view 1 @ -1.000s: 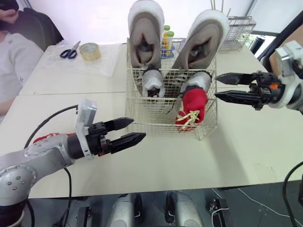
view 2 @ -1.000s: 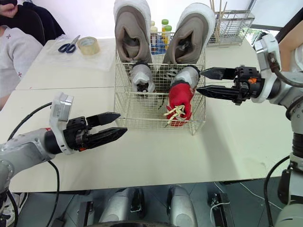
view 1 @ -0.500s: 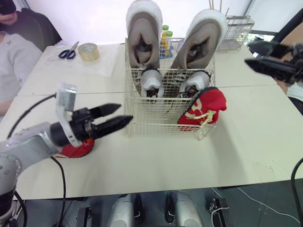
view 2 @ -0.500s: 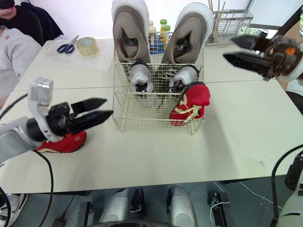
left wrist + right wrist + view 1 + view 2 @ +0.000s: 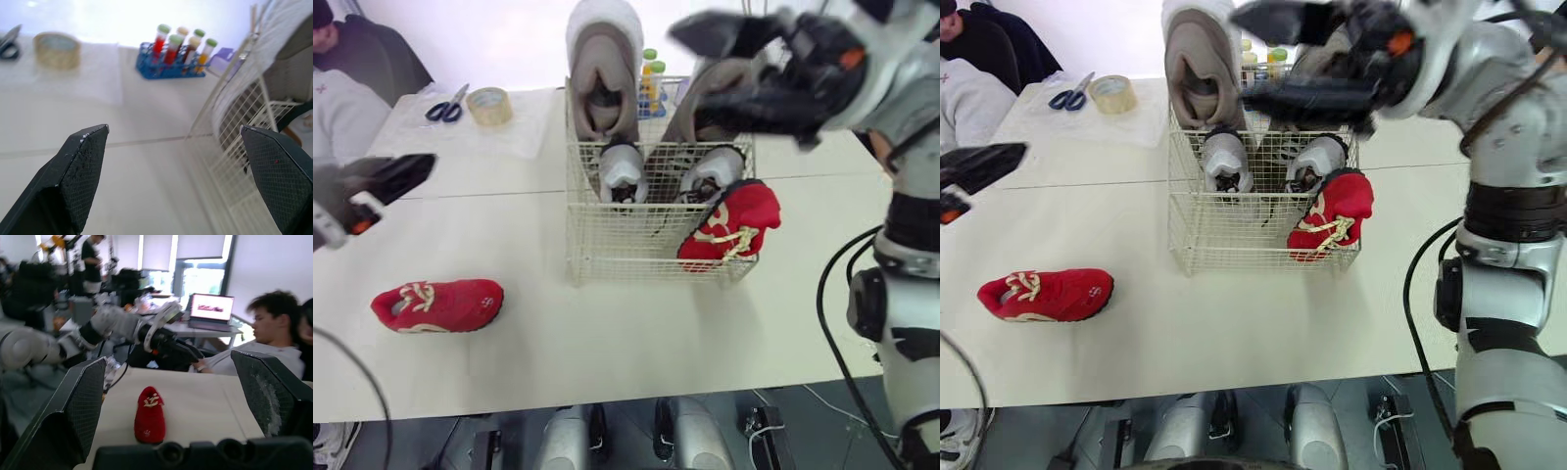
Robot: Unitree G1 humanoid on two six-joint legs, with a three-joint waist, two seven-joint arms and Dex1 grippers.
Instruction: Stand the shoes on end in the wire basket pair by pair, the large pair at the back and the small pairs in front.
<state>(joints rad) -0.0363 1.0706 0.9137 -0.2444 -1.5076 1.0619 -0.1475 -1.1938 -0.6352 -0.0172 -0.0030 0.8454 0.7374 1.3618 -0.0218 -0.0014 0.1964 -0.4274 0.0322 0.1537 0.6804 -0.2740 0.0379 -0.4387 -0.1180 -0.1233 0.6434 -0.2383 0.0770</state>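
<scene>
Well left of the wire basket (image 5: 646, 257), the left gripper (image 5: 173, 128) hangs wide open, empty. The loose red shoe (image 5: 438, 305) lies flat, left of the basket's front. Its mate (image 5: 734, 220) leans tilted at the front right corner. Above the basket, the right gripper (image 5: 690, 76) gapes empty. Best to grasp the loose shoe mid-body and stand it front left.

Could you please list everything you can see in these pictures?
basket: one, white wire, mid-table
large shoes: two, beige, on end at the basket's back
small shoes: two, grey, on end in front of the large ones
red shoe: one, tilted at the basket's front right corner
second red shoe: one, flat on the table, left of the basket
scissors: one, blue-handled, far left
tape: one roll, tan, beside the scissors
tube rack: one, blue, behind the basket
laptop: one, open, background desk
table: one, cream
people: at least three, one in a white top and one in dark clothes, far left, one standing in the background
left gripper: black, open
right gripper: black, open
</scene>
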